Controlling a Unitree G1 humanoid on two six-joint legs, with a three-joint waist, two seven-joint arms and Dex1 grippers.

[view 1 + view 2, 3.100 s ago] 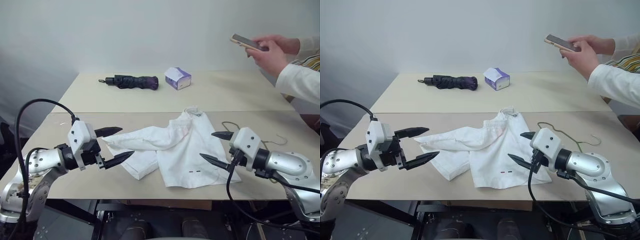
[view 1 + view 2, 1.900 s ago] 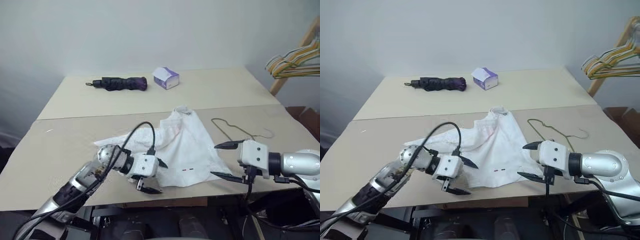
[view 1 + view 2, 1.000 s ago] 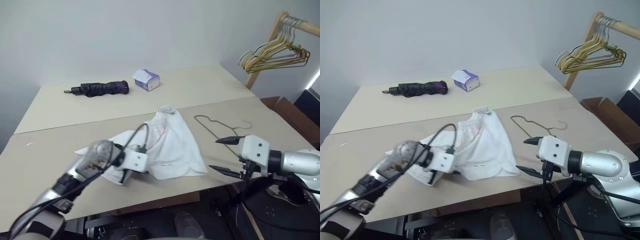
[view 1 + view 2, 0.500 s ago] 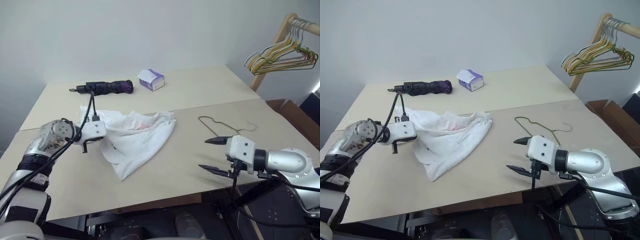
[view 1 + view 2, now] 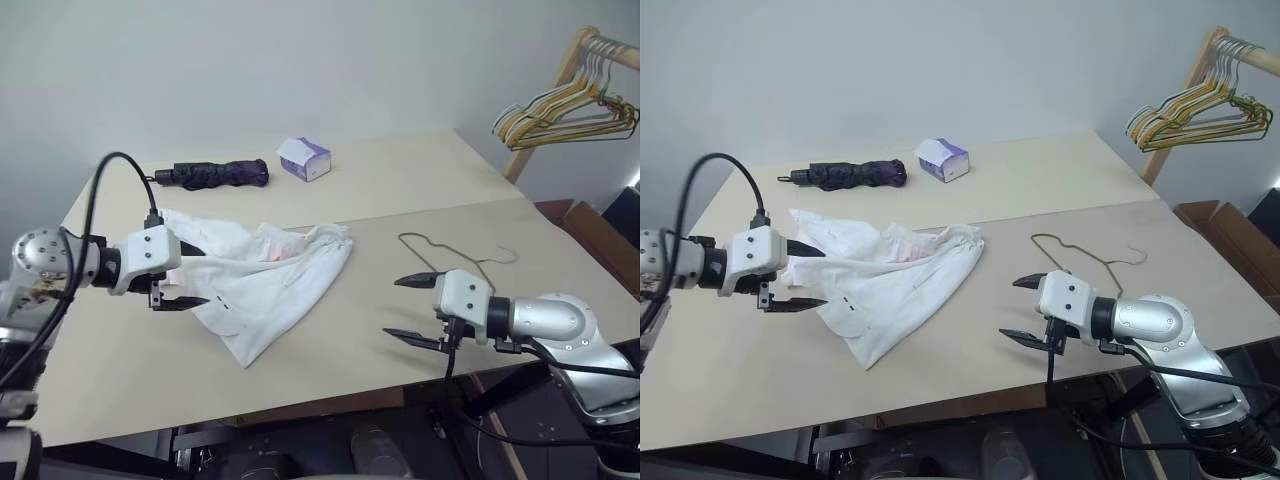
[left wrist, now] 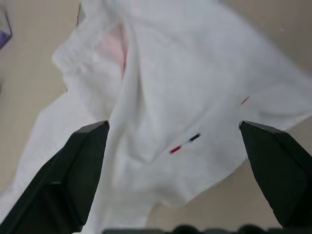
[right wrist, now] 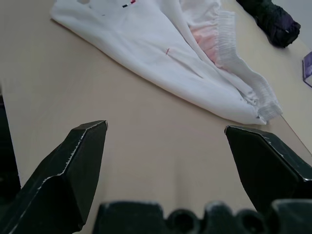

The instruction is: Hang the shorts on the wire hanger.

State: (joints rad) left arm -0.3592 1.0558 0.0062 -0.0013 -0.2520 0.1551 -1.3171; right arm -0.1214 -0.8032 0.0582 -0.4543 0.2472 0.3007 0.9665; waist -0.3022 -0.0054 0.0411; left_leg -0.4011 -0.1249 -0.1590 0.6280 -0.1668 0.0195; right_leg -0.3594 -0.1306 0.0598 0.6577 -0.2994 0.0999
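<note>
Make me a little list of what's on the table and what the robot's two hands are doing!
shorts: white, crumpled, lying on the table, nothing gripping them
wire hanger: flat on the table, apart from the shorts
left hand: open, at the shorts' left edge
right hand: open, holds nothing, between shorts and hanger
umbrella: folded, at the far side
small box: beside the umbrella
hanger bunch: on a wooden rack, off the table

A beige table (image 5: 420,190) stands before a plain pale wall (image 5: 300,60).
</note>
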